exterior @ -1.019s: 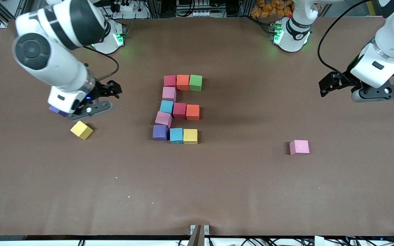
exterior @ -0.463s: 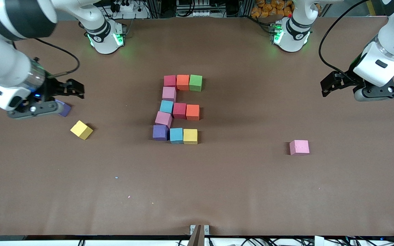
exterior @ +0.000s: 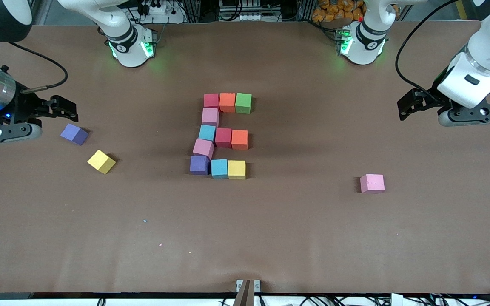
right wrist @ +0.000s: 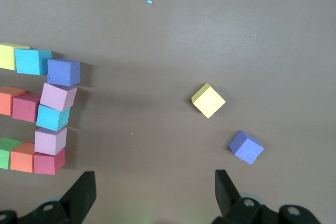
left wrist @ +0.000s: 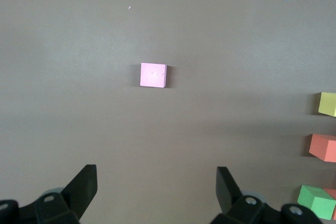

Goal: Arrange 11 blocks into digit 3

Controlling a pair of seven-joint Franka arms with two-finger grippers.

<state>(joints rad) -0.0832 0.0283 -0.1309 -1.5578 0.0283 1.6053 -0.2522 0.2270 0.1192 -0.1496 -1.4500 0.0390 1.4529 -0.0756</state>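
Right gripper (exterior: 64, 111) had swung away toward its end of the table, jaws released and empty, uncovering the purple block (exterior: 74, 134) just beside them. Left gripper (exterior: 406, 107) waited, jaws spread and empty. With eleven cubes joined in the digit (exterior: 221, 136), well apart from both, the task looked finished.

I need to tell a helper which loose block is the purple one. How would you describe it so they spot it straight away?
Start from the digit 3 of coloured cubes mid-table and look toward the right arm's end. Two loose blocks lie there: the purple block is the one farther from the front camera, close to the open right gripper, while its neighbour is a yellow block.
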